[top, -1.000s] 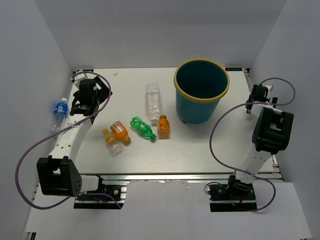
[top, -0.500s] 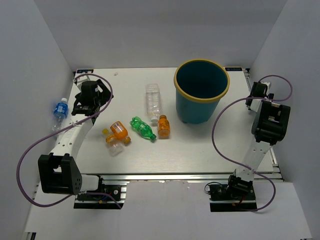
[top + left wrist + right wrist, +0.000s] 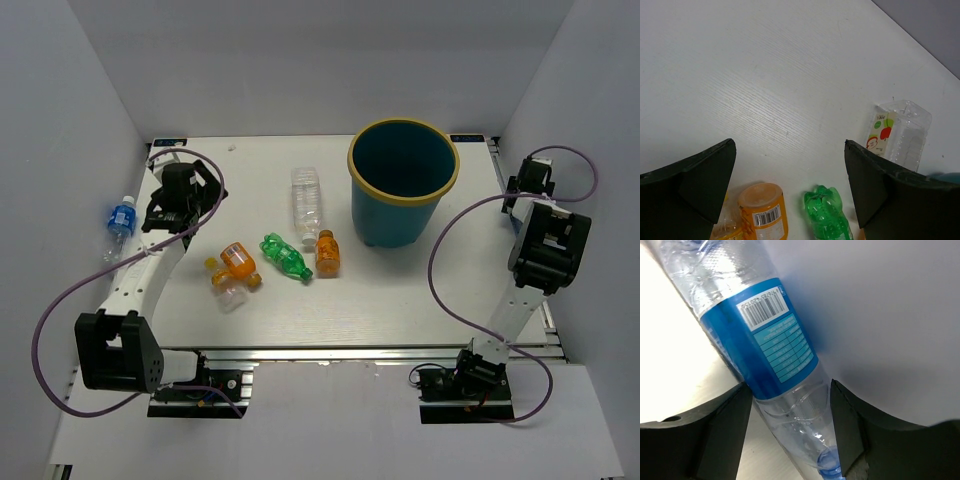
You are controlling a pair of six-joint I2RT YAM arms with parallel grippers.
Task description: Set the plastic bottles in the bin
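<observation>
Only the right wrist view shows a blue-labelled bottle between the jaws of the right gripper; whether it is clamped, I cannot tell. The left gripper gapes wide, empty.

A: Overhead view: bright, even, diffuse light from above. The white table comes close to washing out. Shadows?

B: Soft and short. There's a faint one at the foot of the bin. Focus is sharp throughout.

A: Left wrist view?

B: Also bright. The table grain is crisp mid-frame. The left gripper is near-black, underexposed and soft-edged. Slight shine on the clear bottle.

A: Right wrist view?

B: Hard contrast. The pale surface at left is blown out to cream-white. The blue-label bottle is sharp, with the barcode lines distinct. A grey shadow falls on the wall behind it. The right gripper shows as a dark shape with some surface detail.
</observation>
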